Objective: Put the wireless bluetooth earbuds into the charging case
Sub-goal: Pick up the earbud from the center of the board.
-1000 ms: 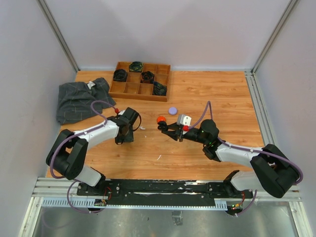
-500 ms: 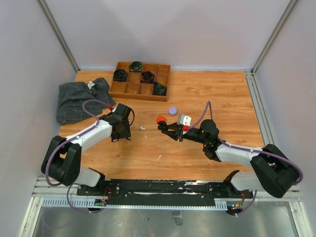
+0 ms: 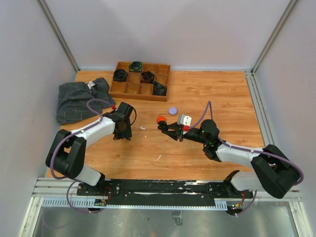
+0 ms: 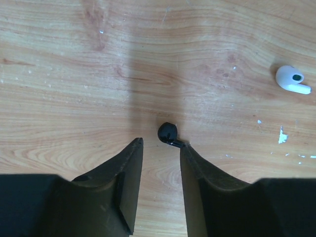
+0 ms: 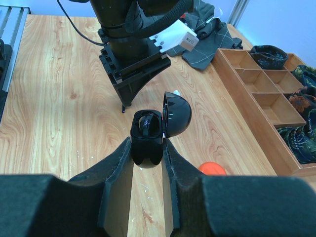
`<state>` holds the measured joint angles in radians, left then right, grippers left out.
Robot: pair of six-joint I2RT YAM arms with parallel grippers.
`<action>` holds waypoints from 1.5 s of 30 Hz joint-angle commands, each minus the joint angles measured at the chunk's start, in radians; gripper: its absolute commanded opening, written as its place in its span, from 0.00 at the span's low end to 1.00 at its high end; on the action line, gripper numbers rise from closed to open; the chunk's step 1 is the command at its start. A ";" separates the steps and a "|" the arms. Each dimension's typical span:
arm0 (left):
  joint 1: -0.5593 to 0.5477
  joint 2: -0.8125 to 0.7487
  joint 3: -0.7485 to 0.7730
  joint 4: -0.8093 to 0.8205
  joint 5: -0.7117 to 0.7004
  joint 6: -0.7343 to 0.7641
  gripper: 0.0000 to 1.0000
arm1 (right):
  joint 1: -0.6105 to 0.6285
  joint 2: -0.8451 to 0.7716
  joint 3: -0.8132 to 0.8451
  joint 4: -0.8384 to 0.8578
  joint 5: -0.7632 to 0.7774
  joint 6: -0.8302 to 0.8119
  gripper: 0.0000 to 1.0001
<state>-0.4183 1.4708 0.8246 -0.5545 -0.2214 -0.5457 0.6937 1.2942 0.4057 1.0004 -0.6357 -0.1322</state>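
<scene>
Wooden table (image 4: 74, 59) fills the left wrist view, where a black earbud (image 4: 168, 133) lies at centre, just ahead of the left gripper (image 4: 160, 144), whose jaws stand spread with nothing between them. A white earbud (image 4: 292, 80) lies at upper right. At the centre of the right wrist view, the right gripper (image 5: 147, 144) pinches a black charging case (image 5: 147, 129), its lid (image 5: 177, 113) flipped open.

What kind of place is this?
Probably a robot lab booth, not a house: plain walls box in a wooden table, with a left arm and right arm bolted on a rail.
</scene>
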 commanded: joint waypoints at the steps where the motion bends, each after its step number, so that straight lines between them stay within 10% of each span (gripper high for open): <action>1: 0.004 0.028 0.026 0.019 0.005 0.004 0.39 | 0.000 -0.016 -0.002 0.021 -0.012 -0.006 0.01; 45: -0.037 0.178 0.122 -0.028 0.012 0.042 0.36 | 0.000 -0.027 0.003 0.007 -0.022 -0.004 0.01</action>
<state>-0.4480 1.6283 0.9306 -0.5709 -0.1867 -0.5148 0.6937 1.2881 0.4057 0.9951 -0.6453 -0.1322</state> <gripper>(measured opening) 0.370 0.260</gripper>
